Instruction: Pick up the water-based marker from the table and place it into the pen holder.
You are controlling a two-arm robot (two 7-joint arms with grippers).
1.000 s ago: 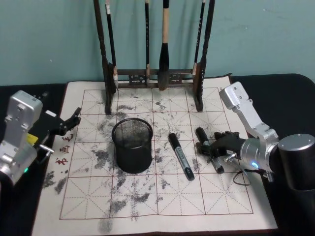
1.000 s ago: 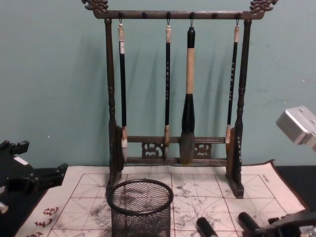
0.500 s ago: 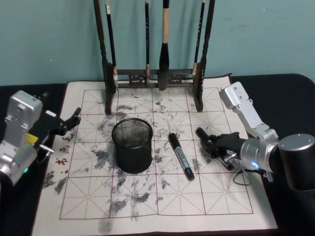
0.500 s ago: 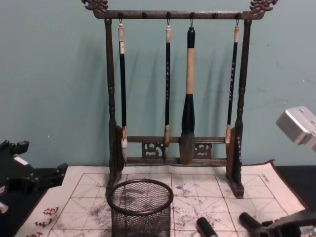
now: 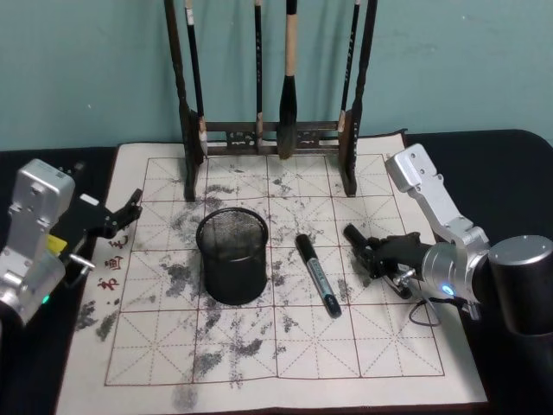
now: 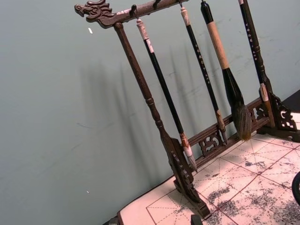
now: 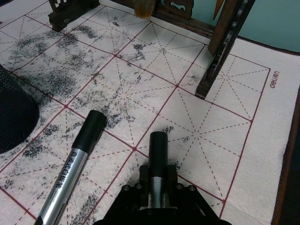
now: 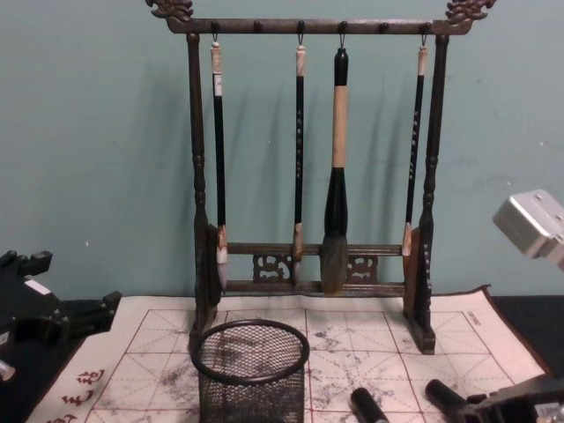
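Water-based marker (image 7: 158,150) sits clamped in right gripper (image 7: 158,180), rear hidden; left gripper (image 5: 130,210) parked aside.

Black marker (image 7: 158,152) clamped in right hand (image 5: 378,258), right of the pen holder (image 5: 232,255): black mesh cup, upright on tabletop (image 5: 510,173) mat.

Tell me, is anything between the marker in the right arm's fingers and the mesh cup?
Yes: a second marker lies flat on the mat between the held marker and the pen holder; lifting over it should clear.
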